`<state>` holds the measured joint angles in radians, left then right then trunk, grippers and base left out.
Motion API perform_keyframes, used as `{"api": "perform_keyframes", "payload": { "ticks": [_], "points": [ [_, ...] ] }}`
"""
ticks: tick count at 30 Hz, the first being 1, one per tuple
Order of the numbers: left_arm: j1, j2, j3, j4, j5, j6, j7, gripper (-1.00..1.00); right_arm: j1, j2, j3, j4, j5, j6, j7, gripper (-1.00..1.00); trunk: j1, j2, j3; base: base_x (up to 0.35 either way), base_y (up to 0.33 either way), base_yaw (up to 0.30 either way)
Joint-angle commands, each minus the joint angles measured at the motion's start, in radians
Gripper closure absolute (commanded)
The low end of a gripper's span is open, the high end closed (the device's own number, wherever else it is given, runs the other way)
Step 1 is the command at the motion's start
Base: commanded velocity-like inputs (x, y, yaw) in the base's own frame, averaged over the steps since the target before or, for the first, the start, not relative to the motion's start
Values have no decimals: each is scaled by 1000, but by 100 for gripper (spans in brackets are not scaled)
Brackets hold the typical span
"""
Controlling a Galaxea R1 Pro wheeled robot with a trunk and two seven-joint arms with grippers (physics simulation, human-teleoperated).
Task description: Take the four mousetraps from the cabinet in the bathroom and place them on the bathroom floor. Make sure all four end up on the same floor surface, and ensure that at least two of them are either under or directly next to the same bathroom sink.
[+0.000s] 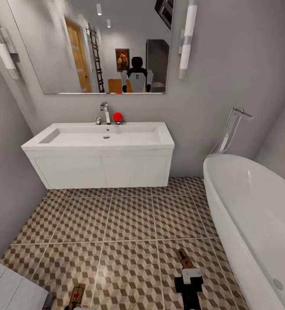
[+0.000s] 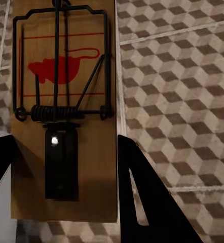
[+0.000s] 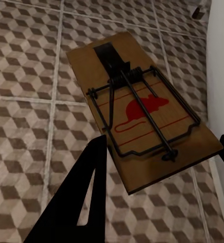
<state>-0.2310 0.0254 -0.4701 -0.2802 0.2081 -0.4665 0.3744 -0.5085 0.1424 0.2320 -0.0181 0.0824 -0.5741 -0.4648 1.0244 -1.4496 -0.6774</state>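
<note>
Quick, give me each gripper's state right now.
Left gripper: shut on a mousetrap, held above the floor.
Right gripper: shut on another mousetrap, beside the bathtub.

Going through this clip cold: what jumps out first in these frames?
The white bathroom sink on its vanity against the back wall, with a small red ball beside the tap. Each gripper holds a mousetrap over the cube-patterned bathroom floor: the left gripper holds one mousetrap, the right gripper another beside the white bathtub.
</note>
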Motion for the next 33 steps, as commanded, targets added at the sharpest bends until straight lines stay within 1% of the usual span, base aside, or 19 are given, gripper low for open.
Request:
{"api": "perform_keyframes", "payload": {
  "ticks": [1, 22, 25, 28, 30, 33],
  "points": [
    [-1, 1, -8, 0, 5, -1, 6, 100, -1, 0, 3, 1, 7, 0, -6, 100, 1, 0, -1, 331, 0, 0],
    [-1, 1, -8, 0, 5, 0, 6, 100, -1, 5, 3, 1, 7, 9, -5, 100, 1, 0, -1, 331, 0, 0],
    [-1, 1, -8, 0, 5, 0, 6, 100, -1, 6, 3, 1, 7, 26, -4, 100, 1, 0, -1, 331, 0, 0],
    [-1, 1, -8, 0, 5, 0, 6, 100, -1, 11, 3, 1, 7, 66, -2, 100, 1, 0, -1, 331, 0, 0],
    [-1, 1, -8, 0, 5, 0, 6, 100, -1, 13, 3, 0, 7, 92, 8, 100, 1, 0, -1, 299, 0, 0],
    [-1, 1, -9, 0, 5, -2, 6, 100, -1, 13, 3, 0, 8, 104, 29, 100, 1, 0, -1, 155, 0, 0]
  ]
}}
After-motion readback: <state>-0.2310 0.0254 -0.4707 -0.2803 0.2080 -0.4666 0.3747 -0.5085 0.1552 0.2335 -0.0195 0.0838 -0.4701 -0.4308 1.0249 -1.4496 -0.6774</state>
